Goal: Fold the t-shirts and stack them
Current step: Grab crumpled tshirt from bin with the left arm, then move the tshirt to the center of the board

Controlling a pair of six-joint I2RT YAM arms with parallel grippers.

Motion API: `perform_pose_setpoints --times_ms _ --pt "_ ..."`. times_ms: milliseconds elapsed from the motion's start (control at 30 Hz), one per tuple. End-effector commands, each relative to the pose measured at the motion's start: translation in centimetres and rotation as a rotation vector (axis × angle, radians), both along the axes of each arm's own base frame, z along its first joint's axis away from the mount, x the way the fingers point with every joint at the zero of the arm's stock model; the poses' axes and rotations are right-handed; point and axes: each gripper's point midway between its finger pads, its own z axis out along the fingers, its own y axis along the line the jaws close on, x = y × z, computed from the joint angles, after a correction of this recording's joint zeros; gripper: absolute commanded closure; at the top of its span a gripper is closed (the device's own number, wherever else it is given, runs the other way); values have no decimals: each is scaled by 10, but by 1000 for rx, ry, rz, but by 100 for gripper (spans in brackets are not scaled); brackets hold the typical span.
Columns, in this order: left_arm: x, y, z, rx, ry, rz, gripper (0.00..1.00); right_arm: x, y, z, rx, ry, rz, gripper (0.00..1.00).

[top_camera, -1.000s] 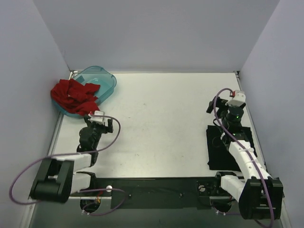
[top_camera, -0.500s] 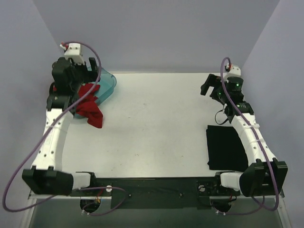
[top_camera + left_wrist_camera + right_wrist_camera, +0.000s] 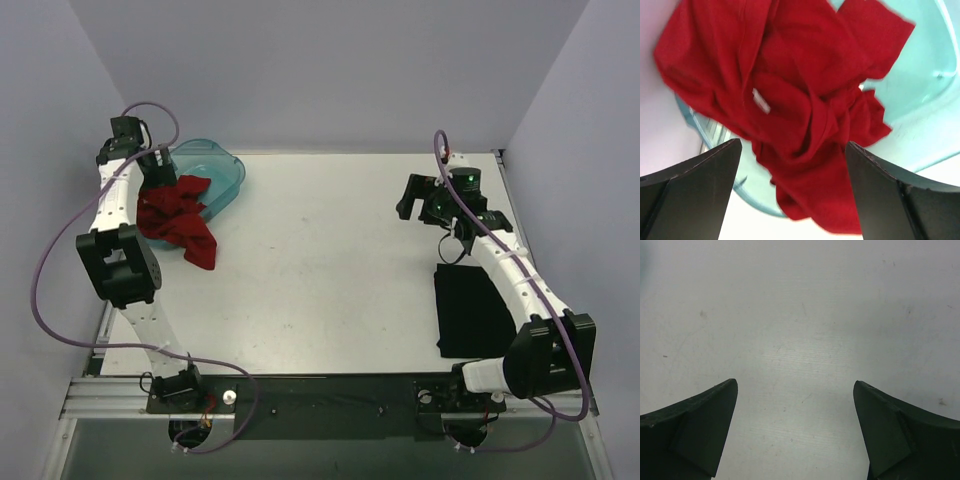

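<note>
Left gripper [image 3: 792, 147]: spread wide, empty, over red t-shirt [image 3: 790, 100] at far-left corner; red t-shirt: crumpled, draped from teal tub [image 3: 218, 165] over its rim onto table [image 3: 320, 260], white neck label [image 3: 760, 100] showing; Right gripper [image 3: 795, 385]: spread wide, empty, above bare table toward far-right corner; black t-shirt [image 3: 478, 310]: folded flat along right edge, toward near-right corner.

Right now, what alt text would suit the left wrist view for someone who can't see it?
A crumpled red shirt with a small white label spills over the rim of a teal tub. The left gripper hangs open over it, its two dark fingers at the bottom corners.
</note>
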Motion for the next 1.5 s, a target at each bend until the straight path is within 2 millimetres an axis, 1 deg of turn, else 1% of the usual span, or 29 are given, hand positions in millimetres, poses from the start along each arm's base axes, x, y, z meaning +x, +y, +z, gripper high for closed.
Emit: perform_pose_setpoints --times_ms 0,100,167,267,333,367,400,433,467,500,533,600,667,700,733,767,800,833,867,900,933,967,1033,1067,1100,1167,1267,1367,1467 --pt "41 4 13 9 -67 -39 5 -10 5 -13 -31 82 41 6" --pt "41 19 -11 24 -5 10 9 -13 6 -16 -51 125 49 6" --pt "35 27 -34 52 55 43 14 -11 10 -8 -54 121 63 6" --pt "20 22 -63 24 133 64 15 -10 16 -2 -64 112 74 6" --pt "21 21 -69 8 135 65 16 -10 20 3 -75 102 82 6" --pt "24 18 -68 -4 123 51 20 -11 24 4 -77 98 90 6" --pt "31 16 -63 -18 93 35 29 -12 25 4 -81 96 90 6" --pt "37 5 -60 -59 69 -9 45 -13 27 4 -84 96 99 6" --pt "41 3 -52 -66 42 -21 90 -15 28 5 -87 94 103 6" --pt "49 -5 -37 -94 -3 -52 96 -17 29 4 -93 96 113 6" --pt "52 -9 -29 -109 -26 -80 99 -18 28 7 -99 89 110 6" --pt "60 -17 13 -121 -135 -125 100 -21 28 11 -106 74 113 6" --pt "63 -25 68 -102 -283 -186 100 -23 29 20 -109 47 116 6" --pt "55 -30 106 -81 -364 -212 100 -24 28 23 -112 39 116 6" --pt "58 -39 132 -66 -448 -270 100 -25 29 29 -113 20 120 6" --pt "45 -48 170 -31 -524 -321 100 -25 30 32 -113 12 123 6" --pt "42 -64 200 -30 -598 -383 100 -27 31 41 -110 -11 129 6" --pt "26 -74 224 18 -620 -463 100 -28 32 48 -105 -33 133 6" --pt "16 -100 256 13 -674 -559 100 -29 36 53 -105 -50 148 6" --pt "1 -111 266 22 -664 -613 100 -29 37 63 -99 -82 151 6" --pt "-12 -137 291 14 -711 -701 100 -30 40 69 -94 -100 159 6" --pt "-28 -151 301 30 -713 -759 100 -30 44 79 -80 -130 172 6" --pt "-68 -212 336 50 -782 -956 100 -34 52 99 -34 -183 194 6" --pt "-85 -231 353 55 -828 -1034 100 -35 54 110 -20 -211 204 6" --pt "-105 -252 365 23 -864 -1092 100 -38 58 123 8 -247 215 6" --pt "-134 -280 392 -91 -941 -1168 100 -45 61 147 44 -318 232 5" --pt "-161 -302 415 -208 -1002 -1228 100 -58 66 174 87 -402 273 5" --pt "-180 -325 411 -343 -963 -1305 100 -78 69 194 111 -450 329 5" --pt "-177 -340 385 -387 -883 -1347 100 -98 71 192 99 -437 396 5"
